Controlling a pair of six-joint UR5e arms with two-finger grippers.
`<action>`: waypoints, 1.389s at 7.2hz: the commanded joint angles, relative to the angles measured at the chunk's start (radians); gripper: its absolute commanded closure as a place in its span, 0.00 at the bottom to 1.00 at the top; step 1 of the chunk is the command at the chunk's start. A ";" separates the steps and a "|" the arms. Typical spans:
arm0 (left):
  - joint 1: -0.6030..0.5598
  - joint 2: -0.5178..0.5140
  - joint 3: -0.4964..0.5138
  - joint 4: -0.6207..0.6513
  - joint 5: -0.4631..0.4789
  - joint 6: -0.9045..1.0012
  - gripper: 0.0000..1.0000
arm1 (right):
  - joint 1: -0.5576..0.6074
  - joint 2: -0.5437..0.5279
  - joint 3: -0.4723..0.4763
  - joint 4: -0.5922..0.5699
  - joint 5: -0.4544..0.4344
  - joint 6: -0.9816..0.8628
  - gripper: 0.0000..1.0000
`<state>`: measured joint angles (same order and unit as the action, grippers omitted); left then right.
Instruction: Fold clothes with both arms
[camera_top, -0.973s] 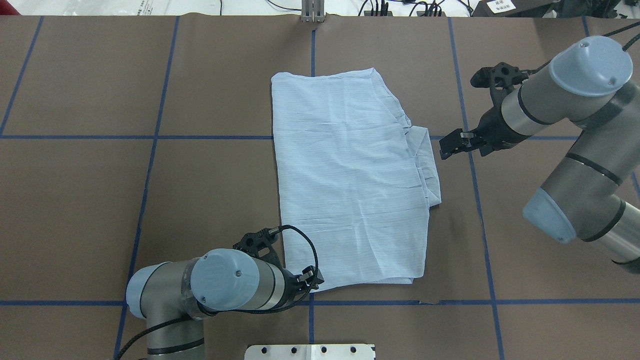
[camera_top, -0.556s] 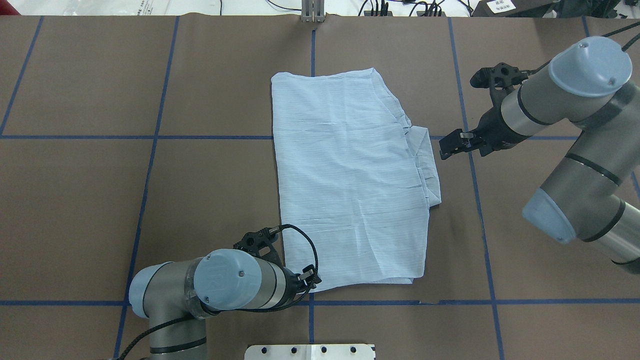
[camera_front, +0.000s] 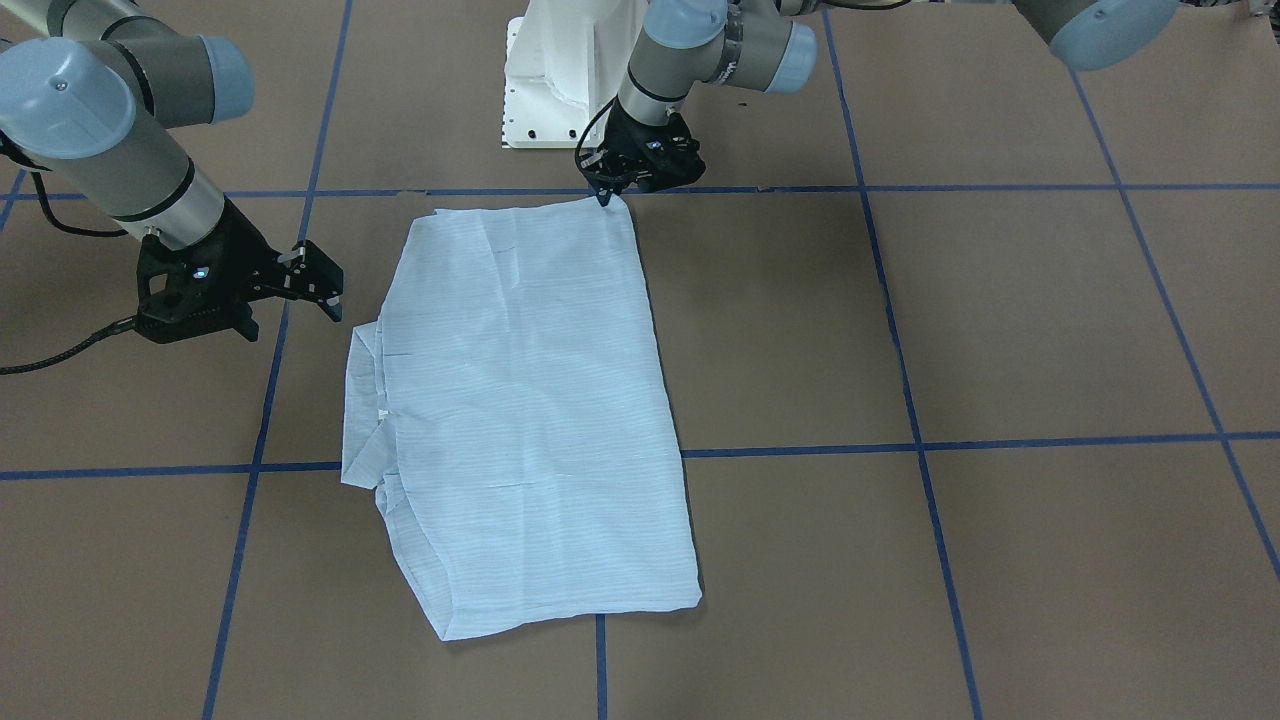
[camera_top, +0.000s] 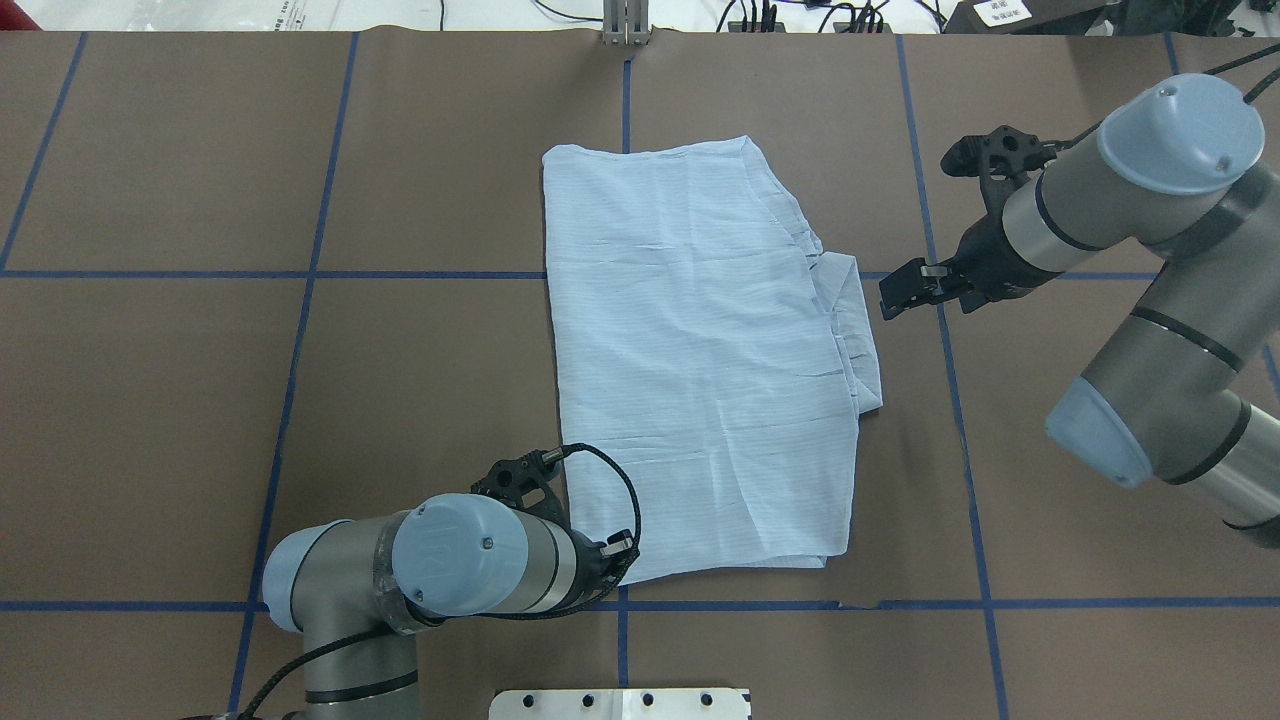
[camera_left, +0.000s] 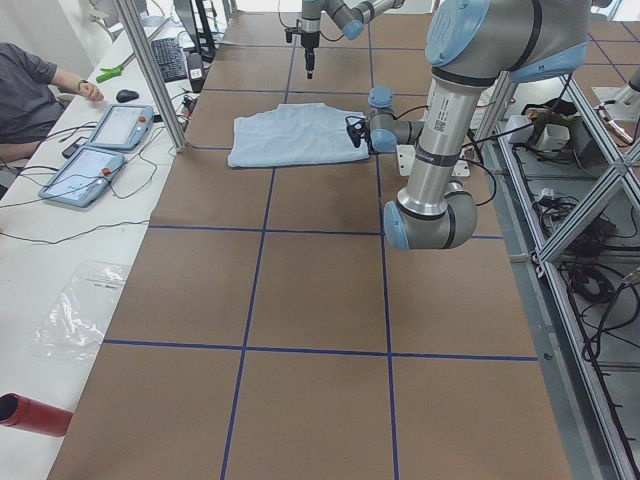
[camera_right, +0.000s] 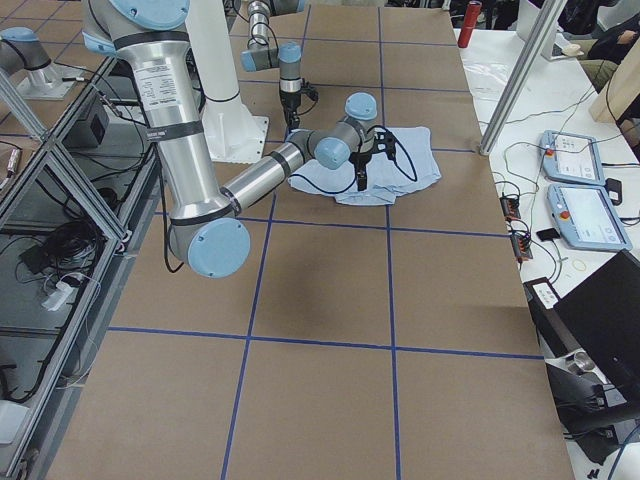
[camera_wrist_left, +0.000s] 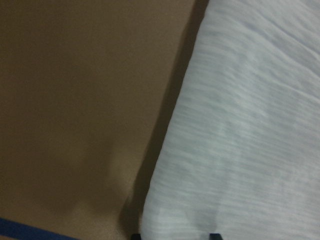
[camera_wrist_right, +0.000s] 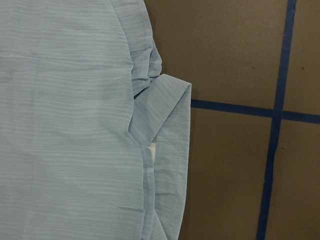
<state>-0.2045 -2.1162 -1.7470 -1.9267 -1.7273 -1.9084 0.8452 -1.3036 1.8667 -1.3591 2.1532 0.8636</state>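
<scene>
The table (camera_top: 200, 400) is covered in brown paper crossed by blue tape lines (camera_top: 300, 300). A white base plate (camera_top: 620, 703) sits at its near edge. In the left side view a bench (camera_left: 40, 250) runs along the far side of the table, with two tablets (camera_left: 122, 125) on it and a person's arm (camera_left: 70, 82) resting there. From overhead, the left arm (camera_top: 450, 565) and its looping black cable (camera_top: 625, 500) cover the shirt's near-left corner.

That arm is bent low over the table, and the left gripper (camera_front: 608, 192) is right at that corner. In its wrist view two dark tips just show at the bottom edge, apart, with cloth between them. Whether they grip the cloth cannot be told.

The right arm (camera_top: 1100, 190) reaches in from the right. The right gripper (camera_top: 895, 288) points at the shirt's right side, just beside it and clear of it, with its fingers spread.

The shirt (camera_top: 690, 370) lies flat in the middle of the table. It is folded into a rough rectangle, light blue with fine stripes and a few shallow creases. A folded flap (camera_wrist_right: 170, 130) sticks out along its right edge.
</scene>
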 joint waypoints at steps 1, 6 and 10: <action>-0.013 -0.001 -0.003 0.000 0.000 0.000 0.96 | 0.000 0.000 -0.001 0.000 -0.001 0.000 0.00; -0.023 0.002 -0.013 0.000 -0.002 0.017 0.02 | -0.057 0.004 0.017 0.009 -0.016 0.150 0.00; -0.021 0.001 -0.005 0.000 -0.002 0.017 0.01 | -0.057 0.007 0.017 0.009 -0.018 0.153 0.00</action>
<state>-0.2268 -2.1147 -1.7537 -1.9267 -1.7288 -1.8915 0.7886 -1.2971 1.8837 -1.3499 2.1355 1.0161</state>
